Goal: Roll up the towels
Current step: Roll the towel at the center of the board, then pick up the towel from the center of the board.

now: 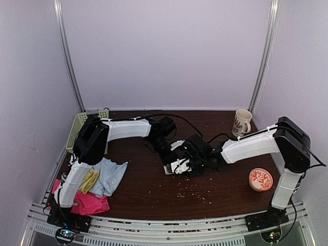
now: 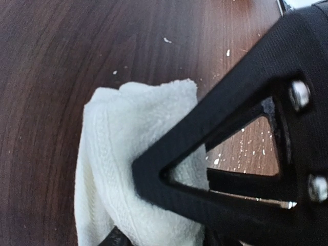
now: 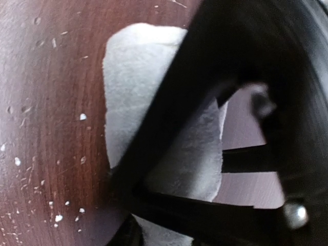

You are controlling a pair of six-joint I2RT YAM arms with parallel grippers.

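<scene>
Cream-white towel (image 2: 123, 133) at the centre of the table (image 1: 154, 197), and both arms are on it. From the left wrist it's a thick, doubled-over bundle with soft folds: gathered up, but I wouldn't call it a tidy roll yet. From the right wrist, a flatter band of the same cloth runs under that side's black finger (image 3: 169, 118).

The left gripper (image 1: 169, 156) has a finger laid right across the bundle. Whether the jaws are pinching cloth or just pressing on it, I cannot tell. It's the same for the right gripper (image 1: 192, 165): it is against the towel, but its grip is hidden from view.

Over at the near left lie the pale blue towel (image 1: 111, 177), the yellow-green one (image 1: 89, 179) and the hot-pink one (image 1: 91, 204), loose, overlapping and unrolled. So my read is one towel mid-roll, none finished and three waiting.

Around the edges are crumbs (image 1: 192, 192) on the wood, a pale green basket (image 1: 77, 128) at back left, a mug (image 1: 242, 122) at back right and an orange patterned dish (image 1: 260, 179) near the right arm.
</scene>
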